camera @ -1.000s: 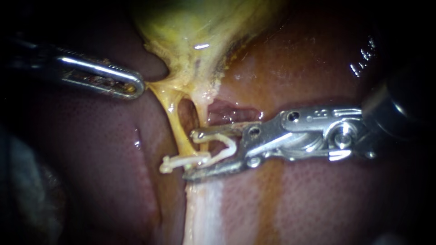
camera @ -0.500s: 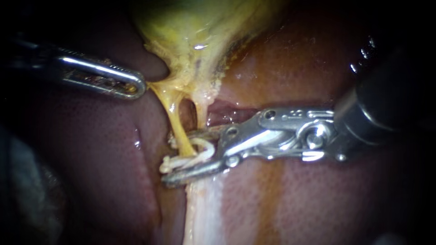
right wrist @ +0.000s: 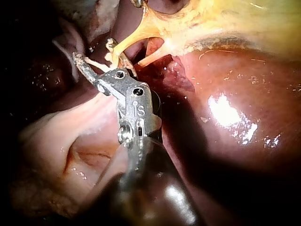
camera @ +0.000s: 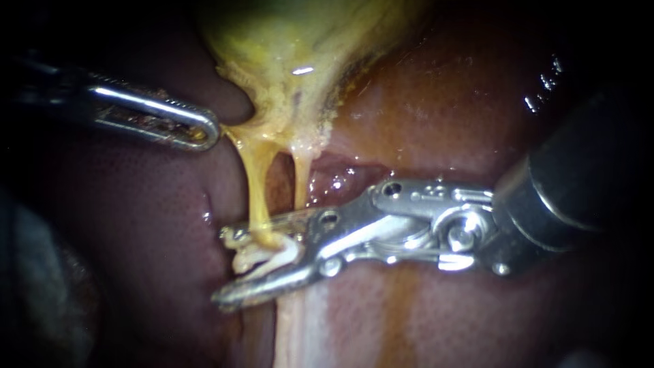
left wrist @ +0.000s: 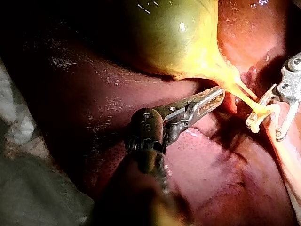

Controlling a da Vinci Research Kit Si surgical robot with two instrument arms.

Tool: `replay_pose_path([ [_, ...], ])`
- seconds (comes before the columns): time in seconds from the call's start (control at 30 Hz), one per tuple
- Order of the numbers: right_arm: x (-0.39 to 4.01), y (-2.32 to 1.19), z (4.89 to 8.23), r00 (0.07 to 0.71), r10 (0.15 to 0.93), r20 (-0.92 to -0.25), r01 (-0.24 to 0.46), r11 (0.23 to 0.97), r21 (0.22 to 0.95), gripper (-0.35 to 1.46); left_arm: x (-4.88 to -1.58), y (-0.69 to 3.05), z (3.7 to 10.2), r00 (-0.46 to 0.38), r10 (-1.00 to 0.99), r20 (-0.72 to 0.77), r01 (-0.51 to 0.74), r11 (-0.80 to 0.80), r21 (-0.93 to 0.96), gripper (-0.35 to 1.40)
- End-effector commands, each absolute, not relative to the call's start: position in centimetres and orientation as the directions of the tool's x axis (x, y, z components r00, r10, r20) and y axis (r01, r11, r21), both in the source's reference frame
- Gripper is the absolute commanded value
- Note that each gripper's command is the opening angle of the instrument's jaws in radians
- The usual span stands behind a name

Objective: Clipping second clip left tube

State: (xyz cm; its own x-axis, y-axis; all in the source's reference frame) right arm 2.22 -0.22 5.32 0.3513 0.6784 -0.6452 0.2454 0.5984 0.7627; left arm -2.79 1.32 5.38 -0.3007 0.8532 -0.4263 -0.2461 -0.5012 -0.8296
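My right instrument [camera: 221,267] straddles the left tube [camera: 257,197], jaws holding a white clip [camera: 272,253]; my left instrument [camera: 204,133] grips the gallbladder [camera: 293,54].

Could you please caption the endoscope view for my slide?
The right instrument holds a clip in its jaws around the left tube below the gallbladder.

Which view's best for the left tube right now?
Endoscope view: the left tube shows along its whole run, from the gallbladder to the clip in the right instrument. Left wrist view shows it small, beyond the left instrument. Right wrist view shows only a short stretch ahead of the right instrument.
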Motion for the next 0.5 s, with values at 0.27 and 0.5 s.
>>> replay_pose_path([
  [0.27, 2.21, -0.23, 5.29, 0.366, 0.676, -0.639, 0.267, 0.582, 0.768, 0.31, -2.79, 1.32, 5.38, -0.301, 0.853, -0.426, -0.246, -0.501, -0.830, -0.35],
  [0.5, 2.13, -0.20, 5.32, 0.376, 0.736, -0.563, 0.210, 0.524, 0.825, -0.02, -2.79, 1.32, 5.39, -0.301, 0.853, -0.427, -0.246, -0.501, -0.829, -0.35],
])
